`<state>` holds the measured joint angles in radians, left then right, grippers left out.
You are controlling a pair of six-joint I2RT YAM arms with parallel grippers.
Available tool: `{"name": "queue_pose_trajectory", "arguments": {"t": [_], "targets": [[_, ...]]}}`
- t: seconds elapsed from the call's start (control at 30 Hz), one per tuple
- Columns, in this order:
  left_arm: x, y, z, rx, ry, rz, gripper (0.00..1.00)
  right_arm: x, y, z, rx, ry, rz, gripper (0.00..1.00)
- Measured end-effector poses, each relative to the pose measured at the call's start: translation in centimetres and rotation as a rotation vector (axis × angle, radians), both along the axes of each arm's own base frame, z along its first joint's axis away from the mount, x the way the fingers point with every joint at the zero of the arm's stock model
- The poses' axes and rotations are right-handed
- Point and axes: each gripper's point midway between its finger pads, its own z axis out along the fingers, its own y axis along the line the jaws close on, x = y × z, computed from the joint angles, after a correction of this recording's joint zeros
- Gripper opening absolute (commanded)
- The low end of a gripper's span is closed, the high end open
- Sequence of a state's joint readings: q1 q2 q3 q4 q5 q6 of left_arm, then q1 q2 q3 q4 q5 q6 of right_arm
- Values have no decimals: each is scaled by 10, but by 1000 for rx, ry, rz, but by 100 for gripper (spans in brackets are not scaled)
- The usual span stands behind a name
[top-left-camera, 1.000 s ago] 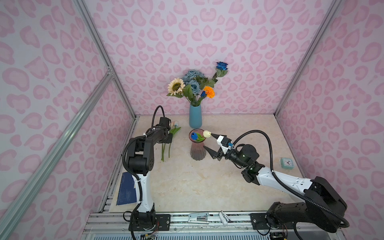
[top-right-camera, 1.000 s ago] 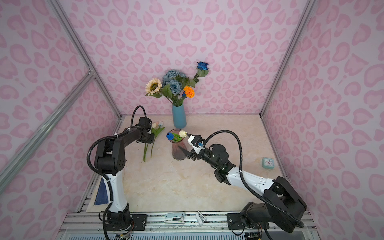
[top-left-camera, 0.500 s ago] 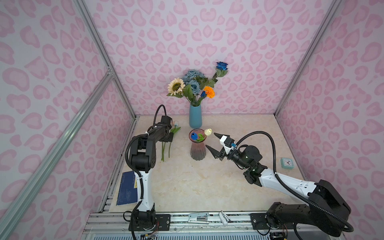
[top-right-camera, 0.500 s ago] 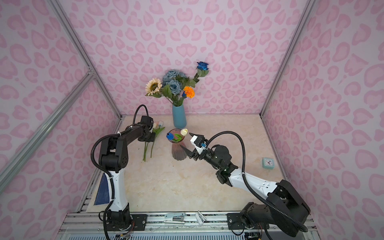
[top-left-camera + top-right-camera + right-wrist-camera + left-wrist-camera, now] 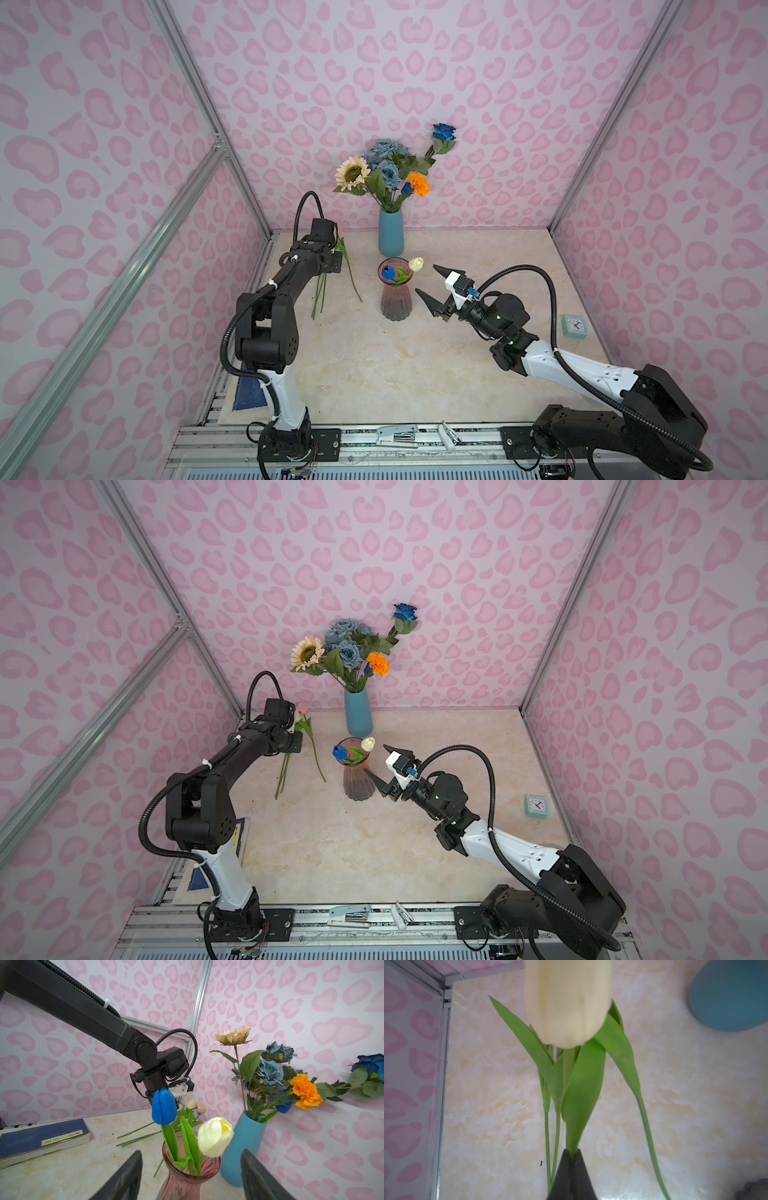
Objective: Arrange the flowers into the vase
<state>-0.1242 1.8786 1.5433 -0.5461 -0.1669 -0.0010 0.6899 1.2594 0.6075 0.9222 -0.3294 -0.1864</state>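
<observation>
step: the left arm is picking up a loose tulip for the pink glass vase (image 5: 395, 297); the grasp looks made, the carry not yet begun.
left gripper: the left gripper (image 5: 572, 1159) is pinching fully closed on the leaf base of the cream tulip (image 5: 566, 1001); whether the stem is also caught cannot be told.
loose flowers: a pink tulip (image 5: 302, 710) and green stems (image 5: 319, 293) are lying near the table's back-left corner.
vase: it is standing near the table's middle, holding a blue tulip (image 5: 388, 272) and a white tulip (image 5: 416, 263); the blue vase (image 5: 390, 232) at the back edge is carrying the big bouquet.
right gripper: the right gripper (image 5: 427, 280) is hovering just beside the pink vase, fingers spread wide, holding nothing.
next move: lowering back to the table, opening and gripping again.
left arm pose: it is reaching far forward, wrist angling down toward the table.
</observation>
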Motion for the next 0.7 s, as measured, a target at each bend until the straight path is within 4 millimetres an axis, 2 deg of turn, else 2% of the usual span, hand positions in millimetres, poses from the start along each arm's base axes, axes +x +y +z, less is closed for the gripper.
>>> {"name": "queue_pose_trajectory", "arguments": {"t": [0.07, 0.17, 0.3, 0.37, 0.4, 0.43, 0.47, 0.5, 0.63, 0.7], "targets": [[0, -1, 5, -7, -11, -2, 3, 0, 0, 0, 2, -2, -1, 74], [-2, -4, 2, -27, -1, -11, 3, 1, 0, 0, 5, 0, 0, 74], [-5, -9, -9, -54, 25, -18, 18, 1, 1, 0, 11, 3, 2, 74], [-9, -11, -25, -68, 62, -15, 24, 2, 1, -1, 10, 5, 2, 74], [-11, -12, -33, -76, 81, -14, 23, 2, 1, -1, 12, 6, 2, 74], [-11, -13, -38, -80, 92, -16, 18, 2, 1, -1, 13, 7, 3, 74], [-12, -14, -42, -86, 101, -12, 5, 2, 1, -1, 12, 7, 3, 74], [-12, -14, -46, -93, 108, -3, 3, 2, 1, -1, 12, 8, 3, 74], [-12, -16, -57, -100, 133, -7, 3, 2, 1, 0, 13, 6, 2, 74], [-12, -16, -59, -104, 137, -3, 9, 2, 0, 0, 12, 6, 0, 74]]}}
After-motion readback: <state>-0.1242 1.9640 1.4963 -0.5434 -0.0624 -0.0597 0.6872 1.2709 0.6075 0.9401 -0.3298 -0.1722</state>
